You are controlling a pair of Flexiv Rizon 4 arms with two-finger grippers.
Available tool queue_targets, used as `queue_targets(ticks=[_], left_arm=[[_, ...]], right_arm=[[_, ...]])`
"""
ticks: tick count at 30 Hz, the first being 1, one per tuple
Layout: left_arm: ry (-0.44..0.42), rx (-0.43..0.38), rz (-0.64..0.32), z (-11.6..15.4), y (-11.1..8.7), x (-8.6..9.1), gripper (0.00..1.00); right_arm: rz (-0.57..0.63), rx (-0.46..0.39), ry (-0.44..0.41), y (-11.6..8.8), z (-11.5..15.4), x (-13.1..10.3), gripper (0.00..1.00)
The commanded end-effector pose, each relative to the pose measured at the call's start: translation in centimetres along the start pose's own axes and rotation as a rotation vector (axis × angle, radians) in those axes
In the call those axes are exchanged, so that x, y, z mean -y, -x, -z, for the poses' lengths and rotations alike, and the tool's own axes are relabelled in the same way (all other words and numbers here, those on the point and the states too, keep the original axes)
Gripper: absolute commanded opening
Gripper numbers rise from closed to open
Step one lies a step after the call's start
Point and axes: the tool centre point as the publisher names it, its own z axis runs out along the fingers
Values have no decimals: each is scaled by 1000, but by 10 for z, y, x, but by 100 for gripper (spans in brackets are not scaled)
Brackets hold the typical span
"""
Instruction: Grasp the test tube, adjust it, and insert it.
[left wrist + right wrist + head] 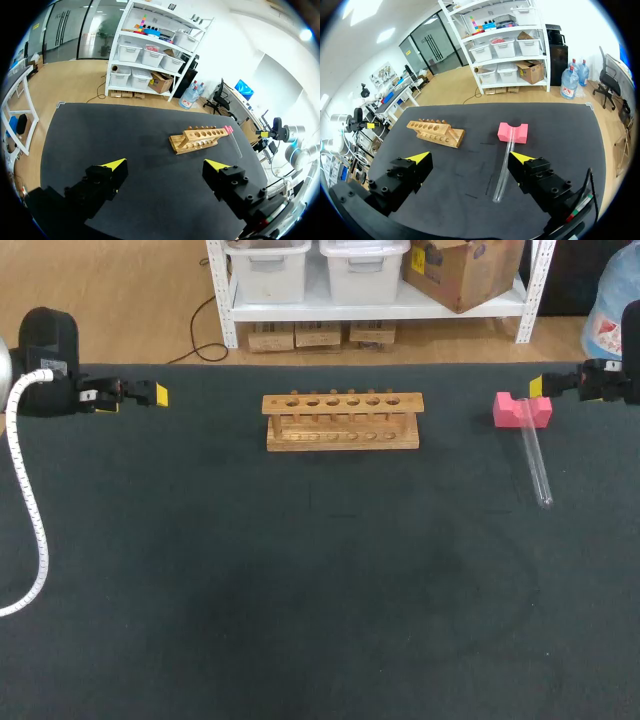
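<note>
- Glass is what makes this step delicate. The test tube (535,465) lies on the dark surface (200,590) at my right. Its far end is propped on the pink foam block (522,410), and its near end rests on the cloth.
- It is well apart from the wooden rack (341,421), which stands mid-surface with a row of holes, none of them holding a tube.
- The right gripper (470,158) is released, its fingers spread wide, and hangs beside the block's far corner. In its wrist view the tube lies ahead of it, off toward one finger rather than centred.
- The left gripper (165,165) is also released and holds nothing. It sits over the far left of the surface, well apart from the rack and the tube.
- The grasp is not yet begun, and the right arm looks the natural one to make it.
- To do it well, shift sideways until the tube lies centred between the fingers, then turn the wrist so they cross its length squarely.
- Take it on the raised stretch just beside the block, where there seems to be room for a fingertip under the glass.
- Close gently, because a round, smooth tube is likely to roll or slip out if pinched off-centre.
- Leave plenty of the tube free of the fingers, so that it can be stood upright and lowered straight into a hole.
</note>
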Motion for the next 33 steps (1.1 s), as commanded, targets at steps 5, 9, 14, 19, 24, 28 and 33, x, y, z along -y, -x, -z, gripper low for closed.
queue_targets(ticks=[5,9,14,19,24,28,33], left_arm=[[8,-6,1,0,1,2,100],[8,-6,1,0,1,2,100],[8,-6,1,0,1,2,100],[8,-6,1,0,1,2,100],[8,-6,1,0,1,2,100],[7,5,-26,1,5,-1,100],[-28,54,-234,9,22,-6,100]], right_arm=[[1,0,1,0,0,0,100],[1,0,1,0,0,0,100],[1,0,1,0,0,0,100],[1,0,1,0,0,0,100],[1,0,1,0,0,0,100],[1,0,1,0,0,0,100],[1,0,1,0,0,0,100]])
